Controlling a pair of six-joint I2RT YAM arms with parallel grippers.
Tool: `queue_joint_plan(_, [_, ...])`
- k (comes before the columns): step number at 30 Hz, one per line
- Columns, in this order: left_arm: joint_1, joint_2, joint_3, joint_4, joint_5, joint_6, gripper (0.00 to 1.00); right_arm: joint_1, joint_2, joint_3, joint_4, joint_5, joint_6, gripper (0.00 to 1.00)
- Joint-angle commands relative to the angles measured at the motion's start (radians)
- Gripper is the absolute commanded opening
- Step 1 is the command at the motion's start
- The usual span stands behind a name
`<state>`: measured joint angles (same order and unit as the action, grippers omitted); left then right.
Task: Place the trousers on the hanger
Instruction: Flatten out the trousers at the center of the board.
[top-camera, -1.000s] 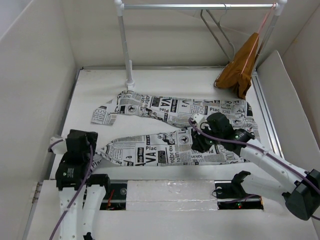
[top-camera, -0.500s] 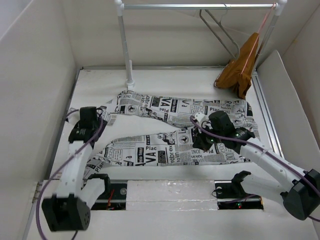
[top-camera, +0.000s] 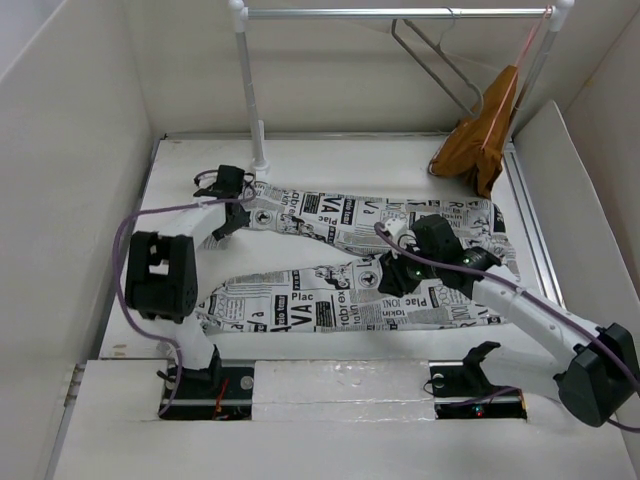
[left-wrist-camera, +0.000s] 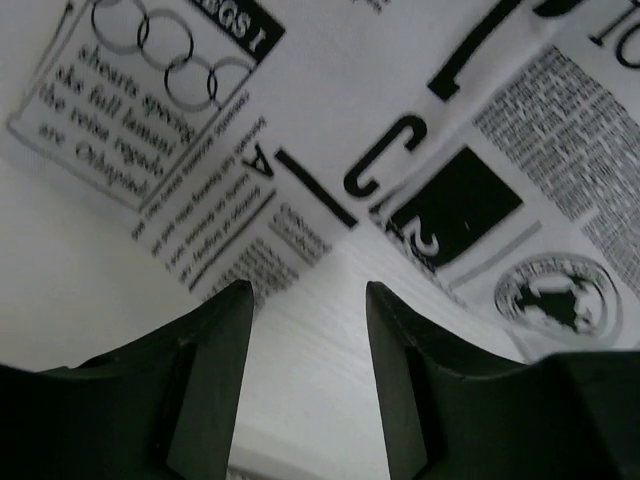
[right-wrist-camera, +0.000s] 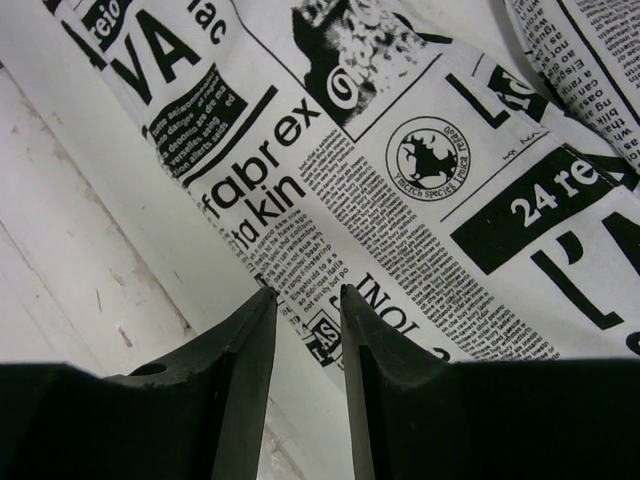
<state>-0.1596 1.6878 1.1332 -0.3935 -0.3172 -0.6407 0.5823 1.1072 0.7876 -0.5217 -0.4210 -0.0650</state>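
- Your right gripper (right-wrist-camera: 305, 295): jaws a narrow gap apart, nothing between them. Tips sit over near edge of the trousers (top-camera: 330, 300), where cloth meets bare table (top-camera: 180, 170).
- Trousers: flat on table, both legs running L–R and joined at the right end, spread apart toward the left. Near leg lies under your right gripper, approx. mid-length.
- Your left gripper (left-wrist-camera: 308, 290): jaws partly open, nothing held. Arm is reached far fwd to the left end of the far leg. Wrist cam shows fingers (left-wrist-camera: 215, 350) over bare table, w/ printed cloth edge just beyond the tips; can't tell if they touch it.
- Post (top-camera: 250, 90): white, upright, base just beside the far leg's left end.
- Rail (top-camera: 400, 13): horizontal, at top of post, across the back.
- Hanger (top-camera: 440, 60): hooked on rail, right of centre, tilted, bare wire, well apart from trousers.
- Orange-brown garment (top-camera: 480, 140): hangs from rail's right end, just beside hanger, lower end near the table's far right corner.
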Motion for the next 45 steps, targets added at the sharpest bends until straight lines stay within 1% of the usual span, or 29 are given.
queue_joint_plan(1, [0.0, 0.122, 0.098, -0.034, -0.105, 0.139, 0.44, -0.016, 0.013, 0.056, 0.061, 0.039, 0.039, 0.38])
queue_joint_plan(4, [0.0, 0.151, 0.085, -0.025, -0.186, 0.154, 0.42, -0.027, 0.034, 0.071, 0.08, 0.051, 0.054, 0.38])
queue_joint_plan(6, [0.009, 0.145, 0.059, 0.027, -0.142, 0.193, 0.42, -0.027, 0.057, 0.085, 0.084, 0.054, 0.056, 0.38])
queue_joint_plan(9, [0.009, 0.186, 0.053, 0.006, -0.121, 0.187, 0.37, -0.036, 0.077, 0.102, 0.084, 0.073, 0.051, 0.38])
queue_joint_plan(10, [0.009, 0.196, 0.05, -0.008, -0.129, 0.179, 0.22, -0.036, 0.08, 0.107, 0.084, 0.071, 0.05, 0.38])
queue_joint_plan(12, [0.018, 0.194, 0.039, -0.021, -0.138, 0.171, 0.0, -0.059, 0.085, 0.117, 0.083, 0.059, 0.041, 0.38])
queue_joint_plan(17, [0.093, 0.058, 0.092, -0.005, -0.12, 0.187, 0.0, -0.087, 0.111, 0.163, 0.06, 0.048, 0.007, 0.38])
queue_joint_plan(19, [0.168, 0.026, 0.207, 0.001, -0.111, 0.196, 0.0, -0.096, 0.123, 0.171, 0.048, 0.047, -0.005, 0.38])
queue_joint_plan(21, [0.209, 0.074, 0.31, 0.004, -0.108, 0.196, 0.0, -0.108, 0.141, 0.179, 0.039, 0.05, -0.013, 0.38])
queue_joint_plan(23, [0.232, 0.156, 0.503, -0.007, -0.105, 0.213, 0.0, -0.119, 0.154, 0.179, 0.034, 0.05, -0.01, 0.38])
queue_joint_plan(24, [0.242, 0.273, 0.593, -0.077, -0.123, 0.211, 0.0, -0.119, 0.155, 0.179, 0.023, 0.053, -0.007, 0.38])
queue_joint_plan(25, [0.242, 0.341, 0.795, -0.131, -0.144, 0.205, 0.0, -0.119, 0.155, 0.18, 0.019, 0.054, -0.006, 0.38])
queue_joint_plan(26, [0.252, 0.405, 0.897, -0.184, -0.16, 0.197, 0.05, -0.119, 0.155, 0.18, 0.014, 0.056, 0.002, 0.39])
queue_joint_plan(27, [0.267, 0.523, 0.997, -0.276, -0.171, 0.194, 0.19, -0.119, 0.148, 0.177, 0.009, 0.059, 0.007, 0.4])
queue_joint_plan(28, [0.267, 0.556, 1.099, -0.294, -0.18, 0.197, 0.57, -0.119, 0.143, 0.174, 0.006, 0.06, 0.008, 0.42])
queue_joint_plan(29, [0.285, 0.555, 1.068, -0.282, -0.165, 0.197, 0.77, -0.108, 0.14, 0.173, -0.001, 0.064, 0.014, 0.44])
queue_joint_plan(31, [0.334, 0.475, 0.936, -0.213, -0.103, 0.17, 0.99, -0.099, 0.12, 0.167, -0.011, 0.065, 0.017, 0.5])
queue_joint_plan(33, [0.345, 0.376, 0.835, -0.162, -0.068, 0.17, 0.99, -0.09, 0.106, 0.156, -0.002, 0.068, 0.021, 0.52])
queue_joint_plan(35, [0.332, 0.252, 0.691, -0.142, -0.046, 0.17, 0.99, -0.069, 0.092, 0.142, 0.018, 0.065, 0.021, 0.47])
queue_joint_plan(36, [0.319, 0.206, 0.624, -0.105, -0.022, 0.165, 0.99, -0.059, 0.092, 0.141, 0.029, 0.061, 0.019, 0.3])
queue_joint_plan(37, [0.298, 0.049, 0.336, -0.056, 0.03, 0.126, 0.88, -0.029, 0.103, 0.147, 0.026, 0.051, 0.001, 0.06])
queue_joint_plan(38, [0.298, 0.002, 0.333, -0.056, 0.03, 0.125, 0.88, -0.029, 0.103, 0.147, 0.026, 0.051, 0.001, 0.01])
queue_joint_plan(39, [0.298, -0.054, 0.263, -0.036, 0.096, 0.106, 0.82, -0.006, 0.102, 0.144, 0.034, 0.054, -0.002, 0.0])
queue_joint_plan(40, [0.298, -0.095, 0.123, -0.03, 0.122, 0.075, 0.59, 0.004, 0.088, 0.142, 0.035, 0.057, -0.009, 0.0])
queue_joint_plan(41, [0.298, -0.181, 0.056, -0.033, 0.145, 0.059, 0.41, 0.004, 0.08, 0.131, 0.035, 0.056, -0.012, 0.0])
queue_joint_plan(42, [0.298, -0.216, 0.01, -0.041, 0.165, 0.049, 0.33, 0.014, 0.071, 0.127, 0.041, 0.054, -0.015, 0.05])
queue_joint_plan(43, [0.298, -0.249, -0.094, -0.044, 0.182, 0.042, 0.32, 0.014, 0.062, 0.121, 0.043, 0.054, -0.018, 0.12])
queue_joint_plan(44, [0.298, -0.302, -0.149, -0.065, 0.217, 0.039, 0.34, 0.024, 0.043, 0.102, 0.046, 0.041, -0.024, 0.24])
queue_joint_plan(45, [0.298, -0.318, -0.15, -0.093, 0.239, 0.029, 0.36, 0.024, 0.033, 0.096, 0.048, 0.037, -0.025, 0.3])
